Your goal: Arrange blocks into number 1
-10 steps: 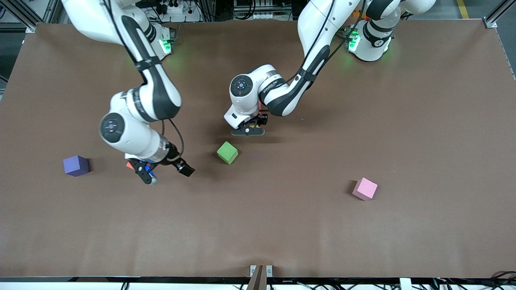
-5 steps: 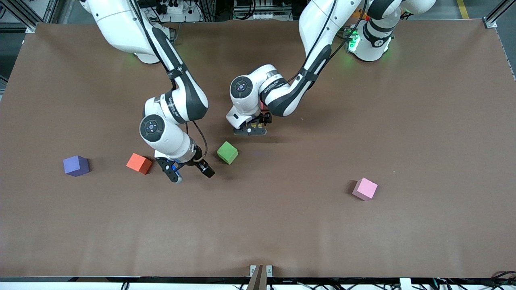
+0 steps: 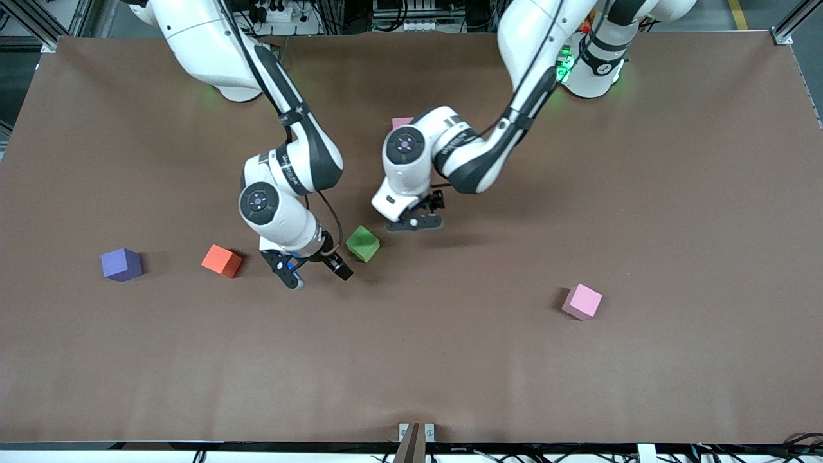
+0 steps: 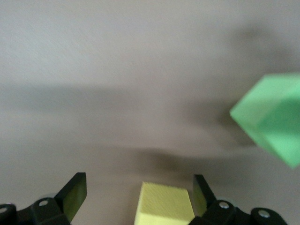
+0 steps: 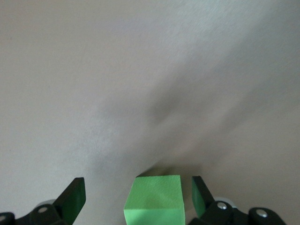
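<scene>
The green block (image 3: pixel 362 244) lies mid-table, and in the right wrist view this green block (image 5: pixel 153 200) shows between my right gripper's open fingers. My right gripper (image 3: pixel 315 270) hangs just beside it, toward the right arm's end. My left gripper (image 3: pixel 415 222) is open over a yellow block (image 4: pixel 164 205) that rests on the table between its fingers. That block is hidden in the front view. The green block (image 4: pixel 272 119) also shows off to one side in the left wrist view. A pink block (image 3: pixel 582 301) lies toward the left arm's end. The red and light blue blocks are out of view.
An orange cube (image 3: pixel 222 260) and a purple cube (image 3: pixel 121 264) lie toward the right arm's end. A small pinkish corner (image 3: pixel 402 121) peeks out by the left arm's wrist. The brown table (image 3: pixel 578 193) stretches wide around them.
My right gripper has swung from over the orange cube across to the green block. My left hand has shifted a little toward the left arm's end, uncovering the pinkish corner.
</scene>
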You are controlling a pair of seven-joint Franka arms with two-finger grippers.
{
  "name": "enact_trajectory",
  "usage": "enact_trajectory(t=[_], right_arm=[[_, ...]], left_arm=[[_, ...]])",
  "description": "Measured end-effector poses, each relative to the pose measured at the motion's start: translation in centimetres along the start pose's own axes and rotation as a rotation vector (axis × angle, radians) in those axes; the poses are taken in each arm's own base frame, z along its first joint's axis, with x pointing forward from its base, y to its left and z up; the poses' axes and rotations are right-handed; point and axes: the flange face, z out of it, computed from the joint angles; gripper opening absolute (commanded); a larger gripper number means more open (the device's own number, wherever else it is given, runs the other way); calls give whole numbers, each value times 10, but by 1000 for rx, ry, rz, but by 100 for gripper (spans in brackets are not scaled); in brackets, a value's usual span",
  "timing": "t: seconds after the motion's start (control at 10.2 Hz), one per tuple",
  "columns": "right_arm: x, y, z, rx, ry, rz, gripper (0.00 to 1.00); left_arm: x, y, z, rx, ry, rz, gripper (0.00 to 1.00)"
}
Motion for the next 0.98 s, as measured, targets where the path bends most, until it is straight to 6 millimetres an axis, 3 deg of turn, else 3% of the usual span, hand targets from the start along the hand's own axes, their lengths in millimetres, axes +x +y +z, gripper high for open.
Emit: enact_trajectory(t=[0.29,0.59,0.88,0.98], right_arm=[[-25,-3,23,-24,-3,-39,100],[-43,-4,36,-43,-9,-65,100],[-49,0,46,-69,-16,-94,100],[-49,2,49,-75,-18,-99,83]], left_arm=[[50,-40,-13,1,29,-70,100],[103,-92,-27,32,91,-122,100],[124,-121,-22,59,98,-155,100],[130,-129,-22,63,100,-165,100]])
